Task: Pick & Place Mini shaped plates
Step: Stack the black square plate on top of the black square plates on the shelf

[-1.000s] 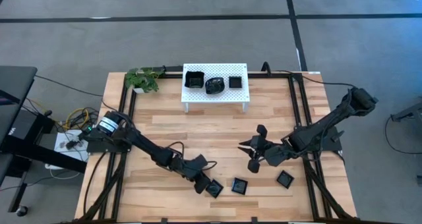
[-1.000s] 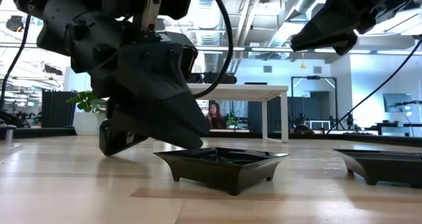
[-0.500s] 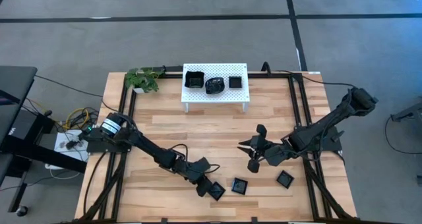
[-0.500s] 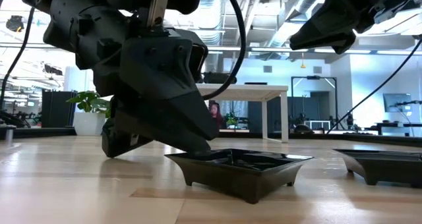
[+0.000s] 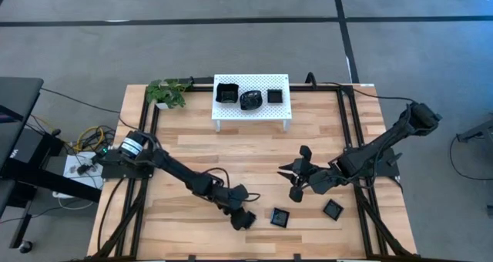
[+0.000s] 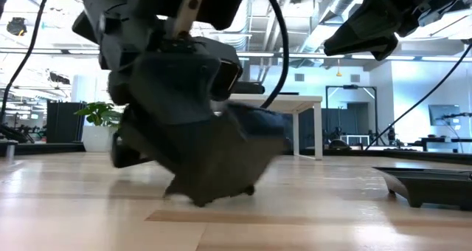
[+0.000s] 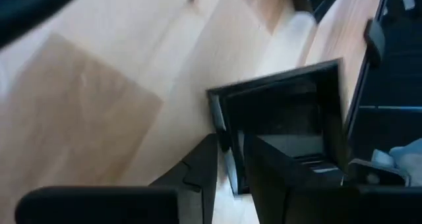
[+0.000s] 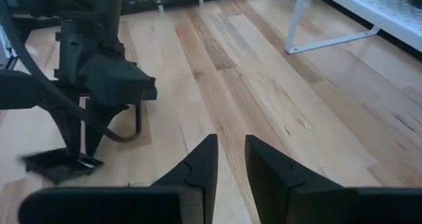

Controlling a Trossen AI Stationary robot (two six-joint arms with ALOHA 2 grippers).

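Observation:
My left gripper [image 5: 243,218] is low near the table's near edge, part open at a small square glossy black plate [image 7: 283,112], which shows tipped and blurred in the low view [image 6: 221,170]. Two more square black plates [image 5: 279,216] [image 5: 333,209] lie flat on the wood to its right. Three black plates [image 5: 249,99] sit on the white perforated rack [image 5: 281,108] at the far edge. My right gripper [image 5: 285,170] hovers over the table's right half, empty, with a narrow gap between its fingers [image 8: 204,158]. My left gripper straddles the square plate's side wall [image 7: 227,128], one finger inside the dish and one outside. The fingers come slanting down from the table's left. The plate is tilted, its underside toward the near edge and its lower edge [image 6: 206,199] at the tabletop.
A potted plant [image 5: 168,91] stands at the far left corner beside the rack. A black frame rail [image 5: 350,139] runs along the table's sides. Bare wood lies between the rack and the grippers. Another plate [image 6: 428,183] shows at the low view's right.
My left gripper has barely moved, staying low over the square plate. The plate slid a little toward the near edge, then tipped up from lying flat, with one edge low at the table. My right arm has kept still.

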